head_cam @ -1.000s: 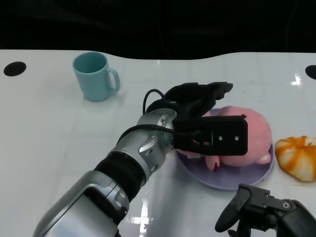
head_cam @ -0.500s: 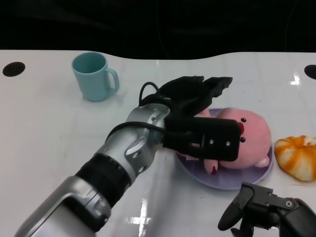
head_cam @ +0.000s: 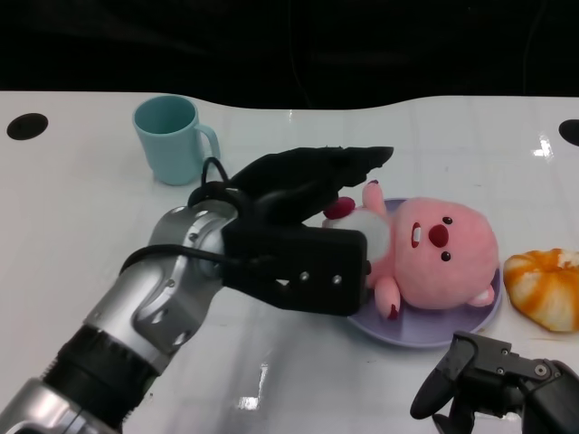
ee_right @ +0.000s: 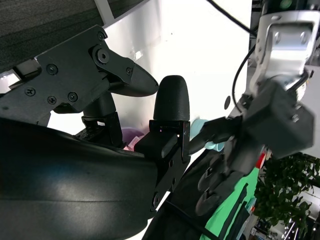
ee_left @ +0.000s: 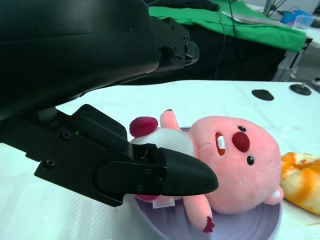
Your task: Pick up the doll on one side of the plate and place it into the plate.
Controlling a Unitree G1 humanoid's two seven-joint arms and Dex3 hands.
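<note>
doll point(head_cam: 434, 253) lies in plate point(head_cam: 425, 333) | left hand point(head_cam: 298, 185) fingers spread, empty | cup point(head_cam: 172, 138), bread point(head_cam: 547, 287) flank

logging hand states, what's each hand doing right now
Left hand: open, fingers spread beside the doll on the plate.
Right hand: holds nothing, fingers closed.

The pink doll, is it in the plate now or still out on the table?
In the plate. The pink doll lies on its back on the purple plate, whose rim shows around it. The left hand hangs beside it, fingers apart.
</note>
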